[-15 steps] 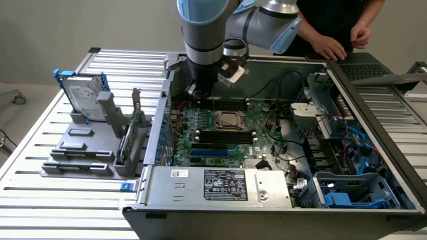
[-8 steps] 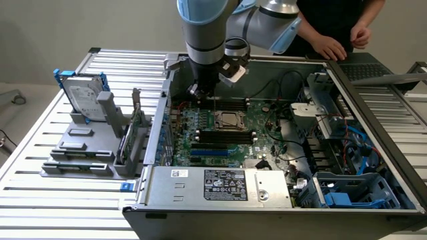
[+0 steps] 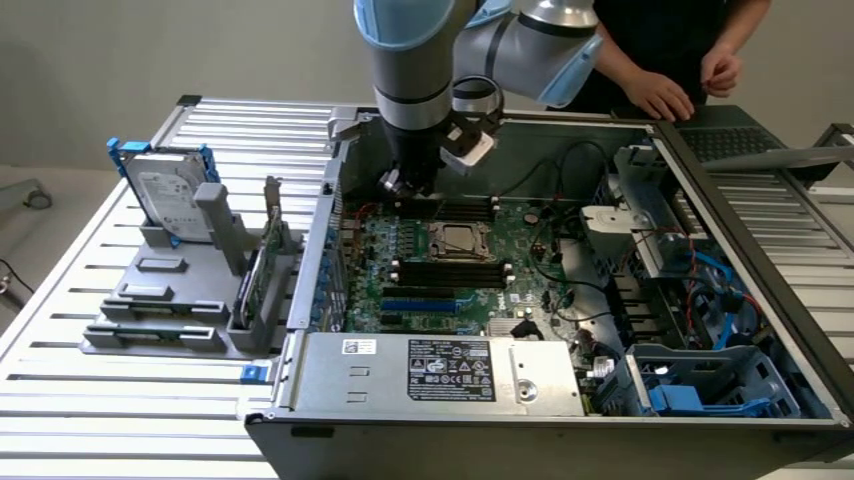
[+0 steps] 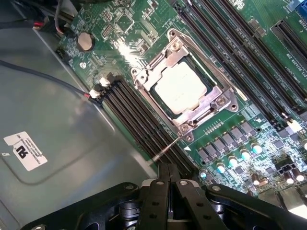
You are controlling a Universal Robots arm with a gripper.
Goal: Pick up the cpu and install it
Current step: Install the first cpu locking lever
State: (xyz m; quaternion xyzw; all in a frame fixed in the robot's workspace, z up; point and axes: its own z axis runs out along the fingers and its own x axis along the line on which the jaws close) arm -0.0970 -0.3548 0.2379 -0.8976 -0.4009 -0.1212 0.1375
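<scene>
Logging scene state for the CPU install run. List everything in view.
cpu: 1, silver-grey, seated in socket
socket: 1, metal frame, mid-motherboard
motherboard: 1, green, inside case
case: 1, dark, open, on table
power supply: 1, silver, case's front edge
hard drive: 1, silver, blue bracket, upright in holder
holder: 1, grey, exterior view's left of case
table: 1, silver slats, under everything
hands: 2, a person's, far side of case
arm: 1, grey and blue, over motherboard
gripper: 1, black, shut, above motherboard beside socket

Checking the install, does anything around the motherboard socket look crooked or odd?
Nothing stands out: the small silver-grey square cpu sits flat and straight inside the metal-framed socket.
</scene>
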